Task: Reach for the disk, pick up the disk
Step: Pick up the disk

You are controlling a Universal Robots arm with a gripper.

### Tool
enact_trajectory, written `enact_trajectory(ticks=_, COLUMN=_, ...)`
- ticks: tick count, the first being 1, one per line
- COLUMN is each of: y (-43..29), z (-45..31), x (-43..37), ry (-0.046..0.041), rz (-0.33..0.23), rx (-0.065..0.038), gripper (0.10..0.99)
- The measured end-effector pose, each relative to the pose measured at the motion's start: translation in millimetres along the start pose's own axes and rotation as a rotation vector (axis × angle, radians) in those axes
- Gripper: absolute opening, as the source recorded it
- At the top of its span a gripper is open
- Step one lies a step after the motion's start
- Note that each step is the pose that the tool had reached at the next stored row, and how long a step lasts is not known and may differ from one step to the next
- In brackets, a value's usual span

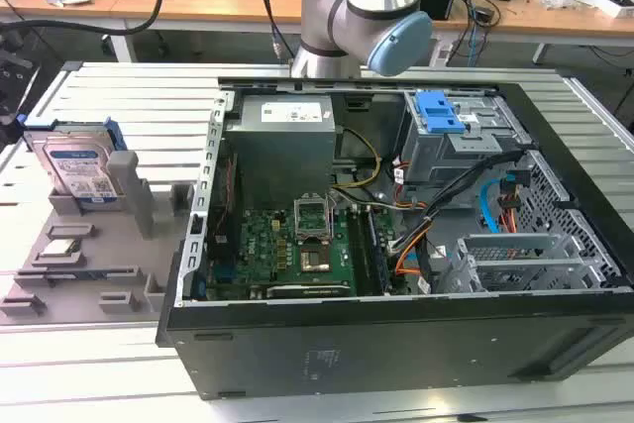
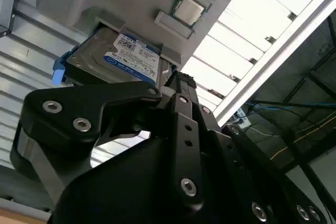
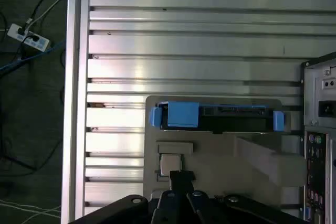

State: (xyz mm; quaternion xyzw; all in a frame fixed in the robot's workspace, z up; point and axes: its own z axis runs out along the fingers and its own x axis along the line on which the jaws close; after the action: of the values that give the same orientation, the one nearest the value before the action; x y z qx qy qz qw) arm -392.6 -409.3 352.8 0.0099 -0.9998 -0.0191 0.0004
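The disk [image 1: 79, 165] stands on edge in a slot of a grey fixture at the exterior view's left, its white-and-blue label facing out and blue rails along its sides. In both wrist views the disk [image 2: 121, 59] [image 3: 220, 118] lies ahead of my gripper [image 2: 181, 80] [image 3: 182, 176], apart from it. The black gripper is shut with nothing in it. Its tip hangs over the fixture, near a small square chip [image 3: 169, 163].
The grey fixture [image 1: 89, 264] has several holders and upright blocks around the disk. An open computer case [image 1: 396, 225] full of boards and cables takes up the middle of the slatted aluminium table [image 1: 129, 96]. Its rear panel [image 3: 320, 145] stands beside the fixture. A power strip [image 3: 26, 36] lies on the floor.
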Motion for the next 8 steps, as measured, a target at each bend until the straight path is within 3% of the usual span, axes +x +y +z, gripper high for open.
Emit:
enact_trajectory(ticks=1, y=0.0, z=0.0, x=0.1, ry=0.0008, rz=-0.018, rx=0.000, gripper=0.106)
enact_trajectory(ticks=3, y=0.0, z=0.0, x=0.0, ry=0.0041, rz=-0.105, rx=0.000, gripper=0.106)
enact_trajectory(ticks=8, y=0.0, z=0.0, x=0.0, ry=0.0074, rz=-0.190, rx=0.000, gripper=0.106)
